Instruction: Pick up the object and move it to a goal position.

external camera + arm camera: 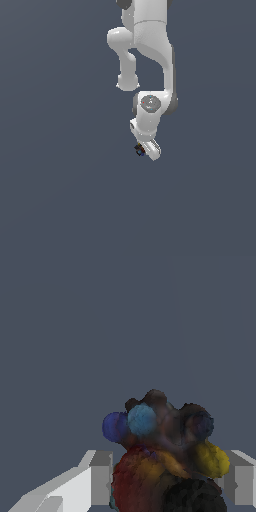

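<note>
The object (pixel 139 149) is a tiny dark lump with coloured specks, seen in the exterior view against the side of my white gripper (pixel 145 151). In the wrist view the object (pixel 165 456) fills the space between my two fingers (pixel 100 478) as a dark knobbly cluster with blue, red and yellow lobes. Both fingers press against its sides. The gripper is shut on the object. The arm hangs down from the top of the exterior view with the gripper at its lower end.
A plain dark grey-blue surface (pixel 60 190) fills the background in both views. No other objects, containers or edges show.
</note>
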`<state>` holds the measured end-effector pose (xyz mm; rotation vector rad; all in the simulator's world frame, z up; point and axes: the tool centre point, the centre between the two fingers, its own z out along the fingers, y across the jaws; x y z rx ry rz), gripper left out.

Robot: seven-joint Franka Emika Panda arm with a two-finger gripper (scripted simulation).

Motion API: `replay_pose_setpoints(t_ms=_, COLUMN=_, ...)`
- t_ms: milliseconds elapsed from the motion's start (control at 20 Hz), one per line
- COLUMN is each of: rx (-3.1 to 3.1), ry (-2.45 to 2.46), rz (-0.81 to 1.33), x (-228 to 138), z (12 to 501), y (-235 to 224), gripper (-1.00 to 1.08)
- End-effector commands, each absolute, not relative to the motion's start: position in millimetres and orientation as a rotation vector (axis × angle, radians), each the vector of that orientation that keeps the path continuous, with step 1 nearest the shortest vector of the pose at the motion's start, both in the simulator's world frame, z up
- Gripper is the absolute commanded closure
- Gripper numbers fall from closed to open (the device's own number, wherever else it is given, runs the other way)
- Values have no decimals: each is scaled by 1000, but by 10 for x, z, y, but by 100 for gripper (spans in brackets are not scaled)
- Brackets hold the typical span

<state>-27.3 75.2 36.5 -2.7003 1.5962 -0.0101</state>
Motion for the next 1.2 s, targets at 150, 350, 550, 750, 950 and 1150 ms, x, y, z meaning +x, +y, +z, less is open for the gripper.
replay_pose_setpoints(t_ms=150, rx=-2700, ry=1596, rz=-11, x=-147, z=477, y=810, gripper=108)
replay_pose_setpoints(t_ms=350, rx=-2701, ry=1596, rz=-11, x=3, z=607, y=881, gripper=108)
replay_pose_setpoints(t_ms=550, rx=-2703, ry=1596, rz=-10, x=194, z=767, y=972, gripper=108)
replay_pose_setpoints(t_ms=750, rx=-2705, ry=1596, rz=-8, x=411, z=944, y=1075, gripper=108)
replay_pose_setpoints(t_ms=950, rx=-2706, ry=1595, rz=-5, x=616, z=1106, y=1171, gripper=108)
replay_pose_setpoints(t_ms=1150, rx=-2706, ry=1595, rz=-4, x=794, z=1246, y=1253, gripper=108)
